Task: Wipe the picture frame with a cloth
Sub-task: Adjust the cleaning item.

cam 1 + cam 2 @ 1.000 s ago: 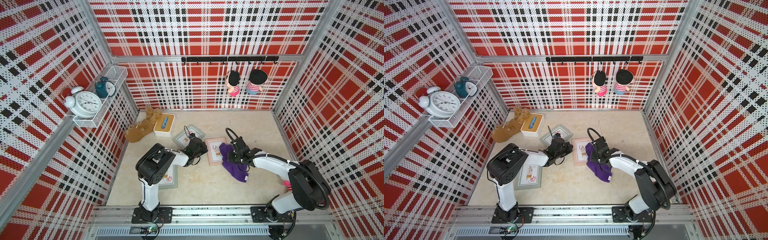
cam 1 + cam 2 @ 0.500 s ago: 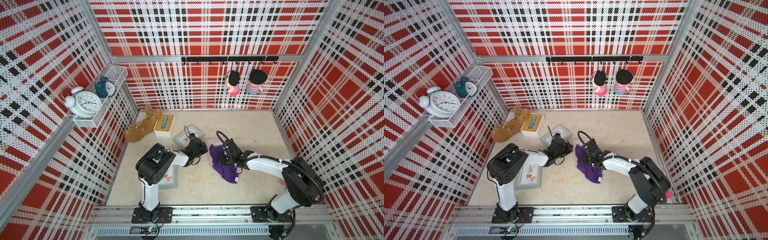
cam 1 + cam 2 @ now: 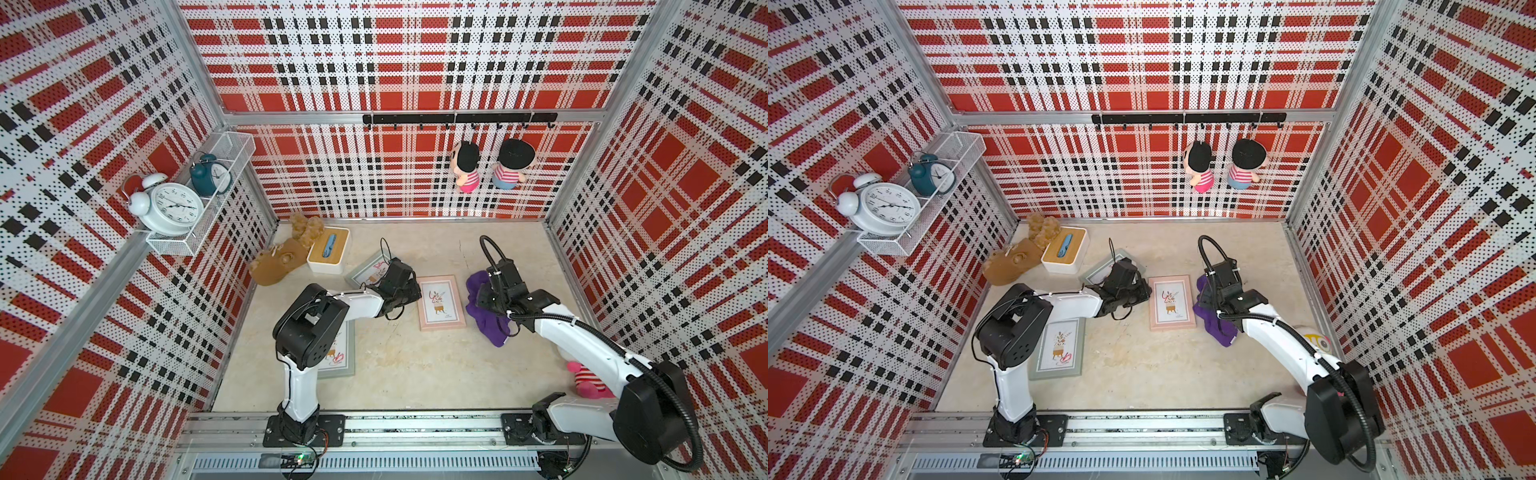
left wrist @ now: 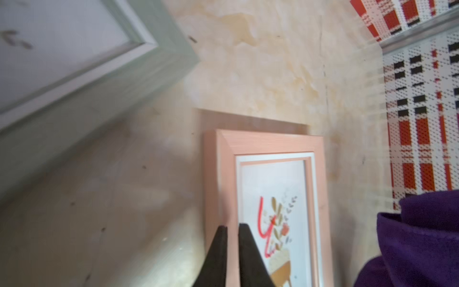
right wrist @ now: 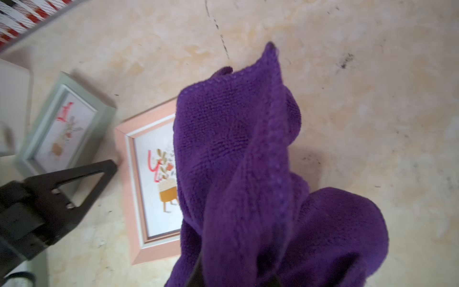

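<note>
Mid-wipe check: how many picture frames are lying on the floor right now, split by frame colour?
Pink frame: 1
Grey-green frames: 2, the far one and the near one
Total: 3

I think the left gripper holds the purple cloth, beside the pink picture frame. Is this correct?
No: the right gripper holds the purple cloth, beside the pink picture frame. The right wrist view shows it bunched between the jaws; the left gripper is at the frame's other edge.
</note>
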Controlling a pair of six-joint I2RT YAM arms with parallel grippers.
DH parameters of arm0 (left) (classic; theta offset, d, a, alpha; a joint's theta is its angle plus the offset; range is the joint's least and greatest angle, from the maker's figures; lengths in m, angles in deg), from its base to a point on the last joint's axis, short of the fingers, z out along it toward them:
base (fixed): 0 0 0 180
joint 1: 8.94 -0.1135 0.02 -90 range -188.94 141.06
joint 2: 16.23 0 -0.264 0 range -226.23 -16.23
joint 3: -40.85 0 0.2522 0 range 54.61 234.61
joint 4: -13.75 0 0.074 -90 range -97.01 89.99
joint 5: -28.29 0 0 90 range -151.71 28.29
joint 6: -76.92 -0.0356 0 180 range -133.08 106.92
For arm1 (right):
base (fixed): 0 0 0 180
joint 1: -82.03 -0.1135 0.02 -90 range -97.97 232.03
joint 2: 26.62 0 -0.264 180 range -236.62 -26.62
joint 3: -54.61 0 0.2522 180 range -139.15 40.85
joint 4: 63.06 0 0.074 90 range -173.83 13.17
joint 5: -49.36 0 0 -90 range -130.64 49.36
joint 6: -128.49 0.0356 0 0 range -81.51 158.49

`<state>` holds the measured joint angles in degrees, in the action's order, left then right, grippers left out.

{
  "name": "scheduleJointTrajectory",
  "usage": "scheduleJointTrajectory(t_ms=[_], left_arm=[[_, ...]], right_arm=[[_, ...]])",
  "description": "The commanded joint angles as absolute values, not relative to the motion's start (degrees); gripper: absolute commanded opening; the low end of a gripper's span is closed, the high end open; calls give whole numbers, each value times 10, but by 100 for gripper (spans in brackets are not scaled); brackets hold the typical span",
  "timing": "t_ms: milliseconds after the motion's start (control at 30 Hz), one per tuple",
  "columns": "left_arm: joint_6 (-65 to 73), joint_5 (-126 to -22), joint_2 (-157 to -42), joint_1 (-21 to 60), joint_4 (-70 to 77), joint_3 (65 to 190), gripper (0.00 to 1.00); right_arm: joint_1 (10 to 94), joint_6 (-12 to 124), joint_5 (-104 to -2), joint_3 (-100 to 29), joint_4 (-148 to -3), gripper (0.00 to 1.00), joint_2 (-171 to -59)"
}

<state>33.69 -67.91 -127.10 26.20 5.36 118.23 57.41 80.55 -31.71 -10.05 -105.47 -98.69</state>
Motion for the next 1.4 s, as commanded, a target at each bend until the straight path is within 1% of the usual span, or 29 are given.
scheduleJointTrajectory(t_ms=[0,67,133,233,333,367,400,500,600,800,867,933,1133,1200,1267,1367], left_arm=[[320,-721,-1230,241,4,1220,34],[323,-723,-1202,227,4,1216,45],[327,-728,-1166,212,6,1199,57],[337,-746,-1111,192,21,1162,69],[352,-766,-1050,184,48,1122,87],[357,-771,-1029,184,59,1110,97],[363,-772,-1011,186,69,1100,98],[382,-781,-974,194,99,1082,98],[416,-786,-963,207,124,1074,98],[481,-784,-992,219,132,1084,98],[486,-770,-1005,218,119,1090,98],[486,-776,-1020,218,114,1099,98],[455,-799,-1055,224,99,1132,99],[444,-798,-1054,219,85,1133,99],[438,-806,-1052,214,79,1131,98],[434,-814,-1049,213,81,1125,97]], right_arm=[[577,804,-383,-112,-1011,0,-977],[577,806,-427,-114,-974,0,-986],[577,813,-503,-108,-900,0,-1000],[576,835,-586,-100,-793,0,-1026],[573,855,-622,-109,-725,0,-1056],[570,860,-622,-121,-719,0,-1069],[568,863,-622,-133,-719,0,-1082],[556,880,-638,-162,-701,0,-1118],[536,878,-649,-189,-690,0,-1149],[516,864,-660,-215,-681,0,-1181],[514,862,-665,-213,-675,0,-1185],[508,857,-672,-213,-672,0,-1189],[490,806,-682,-213,-688,0,-1192],[488,766,-671,-218,-720,0,-1191],[488,725,-650,-226,-763,0,-1187],[489,673,-650,-228,-791,0,-1182]])
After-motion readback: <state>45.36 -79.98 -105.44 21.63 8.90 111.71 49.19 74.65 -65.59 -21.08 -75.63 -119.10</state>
